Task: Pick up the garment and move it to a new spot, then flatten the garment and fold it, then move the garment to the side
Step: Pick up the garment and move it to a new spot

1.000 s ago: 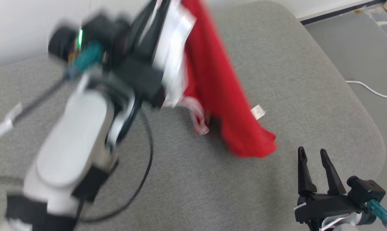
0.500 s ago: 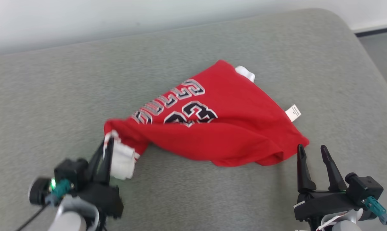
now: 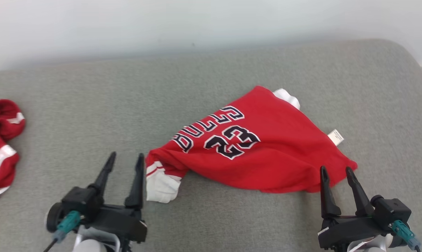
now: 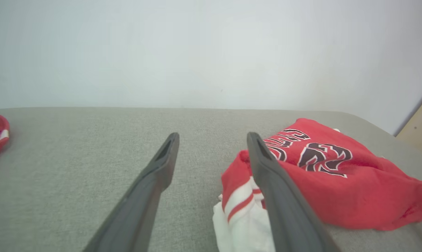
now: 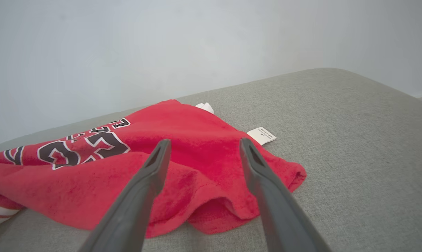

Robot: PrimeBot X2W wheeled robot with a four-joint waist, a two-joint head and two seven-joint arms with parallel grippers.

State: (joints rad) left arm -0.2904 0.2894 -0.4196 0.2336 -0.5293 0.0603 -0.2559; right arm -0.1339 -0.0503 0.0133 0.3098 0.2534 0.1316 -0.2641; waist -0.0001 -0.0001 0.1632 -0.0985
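grey cushion [image 3: 211, 217] under a pale wall [image 3: 197, 24] carries the jersey [image 3: 266, 157], which lies rumpled right of the cushion's middle, its length running mostly left to right across the cushion. the left gripper [image 3: 126, 155] sits at the front edge left of centre, fingers spread wide with nothing between them, and the white sleeve [image 3: 160, 183] lies just beside its right finger. the right gripper [image 3: 336, 169] waits near the front right corner, also spread wide and empty, its tips just at the hem [image 5: 231, 210]. the jersey looks set down, so flattening seems to be the step in hand (it is bunched, not spread). to do it well, each gripper should probably pinch only one outer edge, the left at the sleeve end and the right at the hem corner, low to the cushion, then draw apart evenly so the doubled cloth along the front slides open rather than dragging the whole jersey. taking both layers at once would likely keep the fold in. hard to judge: whether the left gripper's right finger touches the sleeve, since in the left wrist view it crosses in front of it. the far sleeve [image 3: 287, 98] only peeks out white behind the red cloth. the print on the label [image 3: 336, 137] is too small to read. another red garment [image 3: 1, 140] at the cushion's left edge is cut off.
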